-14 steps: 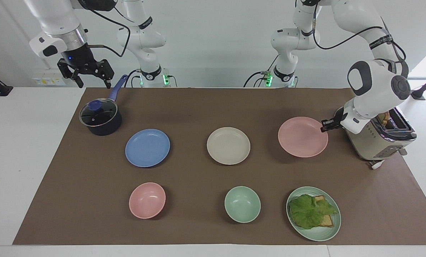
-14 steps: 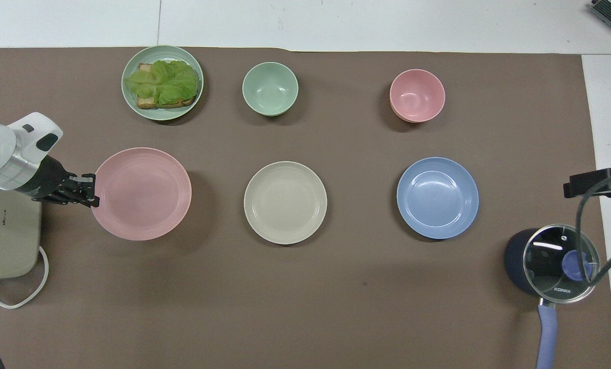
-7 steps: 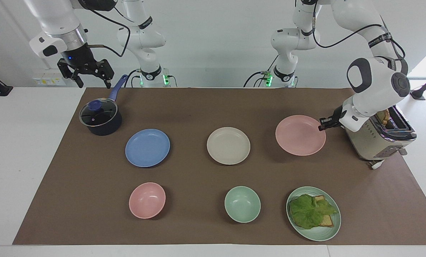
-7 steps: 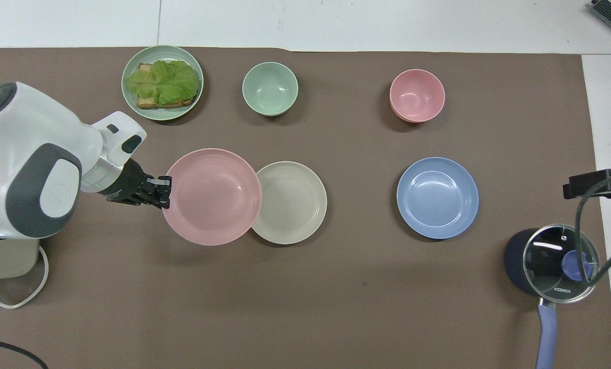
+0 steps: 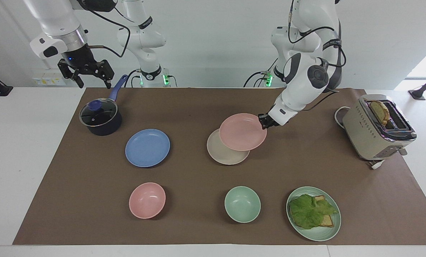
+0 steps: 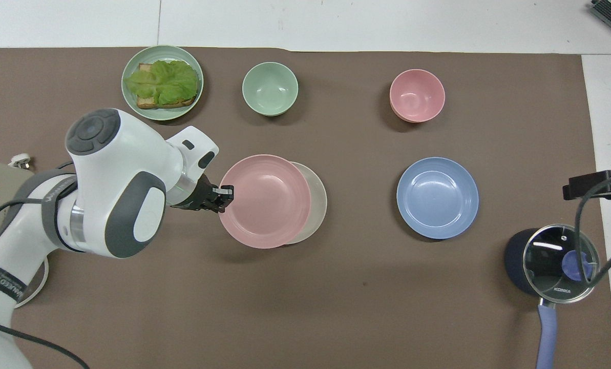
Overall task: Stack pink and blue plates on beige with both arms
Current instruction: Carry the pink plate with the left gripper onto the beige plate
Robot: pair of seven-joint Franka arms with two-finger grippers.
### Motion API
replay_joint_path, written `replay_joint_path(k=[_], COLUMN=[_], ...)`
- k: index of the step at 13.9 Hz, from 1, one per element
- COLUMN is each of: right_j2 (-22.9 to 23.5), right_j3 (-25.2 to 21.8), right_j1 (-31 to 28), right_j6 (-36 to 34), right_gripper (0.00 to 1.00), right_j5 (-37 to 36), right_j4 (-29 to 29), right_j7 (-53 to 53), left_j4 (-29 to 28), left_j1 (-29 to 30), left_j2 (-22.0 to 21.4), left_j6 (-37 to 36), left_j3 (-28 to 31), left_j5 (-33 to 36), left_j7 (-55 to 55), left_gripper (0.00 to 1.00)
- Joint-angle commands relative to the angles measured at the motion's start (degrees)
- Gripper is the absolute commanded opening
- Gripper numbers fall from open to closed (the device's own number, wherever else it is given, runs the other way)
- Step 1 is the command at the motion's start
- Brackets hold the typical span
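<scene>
My left gripper (image 5: 264, 121) (image 6: 226, 197) is shut on the rim of the pink plate (image 5: 242, 132) (image 6: 264, 201). It holds the plate in the air over the beige plate (image 5: 224, 156) (image 6: 316, 205). The pink plate covers most of the beige one and sits offset toward the left arm's end. The blue plate (image 5: 147, 147) (image 6: 437, 197) lies flat on the mat beside the beige plate, toward the right arm's end. My right gripper (image 5: 93, 80) hangs open and empty above the table edge by the saucepan. That arm waits.
A dark saucepan (image 5: 100, 117) (image 6: 556, 261) with a glass lid stands near the blue plate. A pink bowl (image 5: 147, 200), a green bowl (image 5: 242, 204) and a green plate with lettuce and toast (image 5: 313, 213) line the row farthest from the robots. A beige toaster (image 5: 377, 128) stands at the left arm's end.
My left arm has lifted the pink plate from beside the toaster and carried it toward the middle, over the beige plate. The right arm has not moved.
</scene>
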Motion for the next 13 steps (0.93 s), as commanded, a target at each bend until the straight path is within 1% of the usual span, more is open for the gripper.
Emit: replay_joint_path(k=[1, 2, 3, 5, 7, 9, 10, 11, 12, 13], right_j2=[-1.75, -1.75, -1.75, -1.75, -1.75, -1.75, -1.75, -1.75, -1.75, -1.75], right_j3=[0.27, 0.19, 0.27, 0.27, 0.27, 0.27, 0.27, 0.19, 0.18, 0.18], right_j1=[-0.63, -0.63, -0.63, -0.63, -0.63, -0.63, -0.63, -0.63, -0.63, -0.63], right_j6=[0.43, 0.43, 0.43, 0.43, 0.43, 0.43, 0.43, 0.34, 0.34, 0.34], right_gripper=[1.0, 1.0, 1.0, 1.0, 1.0, 1.0, 1.0, 1.0, 1.0, 1.0], right_j5=[-0.16, -0.16, -0.16, -0.16, -0.16, -0.16, -0.16, -0.16, -0.16, -0.16], right_j4=[-1.99, -1.99, -1.99, -2.08, -2.08, -2.08, -2.08, -2.08, -2.08, -2.16], right_j7=[-0.23, -0.23, -0.14, -0.14, -0.14, -0.14, -0.14, -0.14, -0.14, -0.05], left_j4=[-1.99, -2.08, -2.6, -2.96, -3.4, -3.4, -3.31, -3.4, -3.31, -3.31], left_j1=[-3.12, -3.92, -4.1, -4.8, -5.5, -5.51, -5.51, -5.51, -5.51, -5.51], left_j2=[1.78, 2.66, 2.67, 2.67, 3.98, 4.08, 4.16, 4.16, 4.16, 4.16], left_j6=[5.21, 7.67, 8.65, 9.1, 11.02, 11.56, 11.56, 11.56, 11.73, 11.82], left_j3=[0.97, 0.97, 0.89, 0.89, 0.89, 0.97, 0.97, 0.97, 0.97, 0.97], left_j5=[-0.89, -0.89, -0.89, -0.89, -0.89, -0.89, -0.89, -0.89, -0.89, -0.89], left_j7=[-1.15, -2.55, -3.0, -3.0, -3.0, -2.83, -2.91, -2.91, -2.83, -2.83], left_gripper=[0.0, 0.0, 0.0, 0.0, 0.0, 0.0, 0.08, 0.65, 0.99, 1.0])
